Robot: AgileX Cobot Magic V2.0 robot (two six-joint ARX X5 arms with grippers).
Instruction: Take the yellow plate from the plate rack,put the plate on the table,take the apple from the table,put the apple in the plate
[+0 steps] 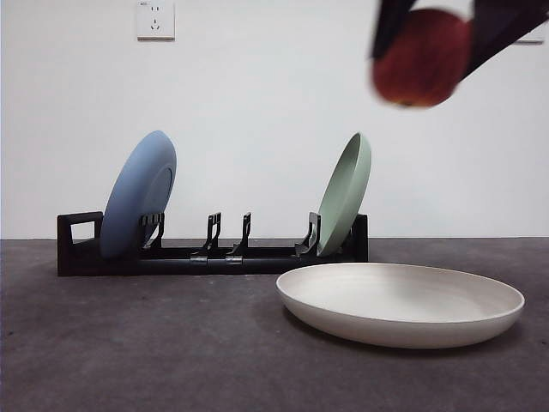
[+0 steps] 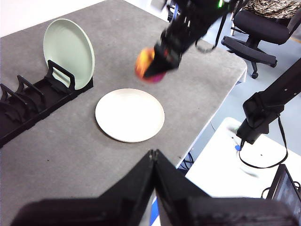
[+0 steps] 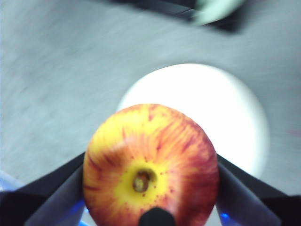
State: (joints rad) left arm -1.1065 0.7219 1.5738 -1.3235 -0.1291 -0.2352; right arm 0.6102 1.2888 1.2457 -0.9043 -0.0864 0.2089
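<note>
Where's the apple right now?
The apple is in the air, clamped in the right gripper near the front view's top right, above the yellow plate lying on the table.

In the front view's upper right, the apple (image 1: 422, 58) is blurred, and the right gripper (image 1: 433, 34) is cut off by the frame's top.

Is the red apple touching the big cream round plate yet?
Apart. In the front view the red apple hangs high in the right gripper, with bare white wall between it and the cream round plate lying on the table.
</note>
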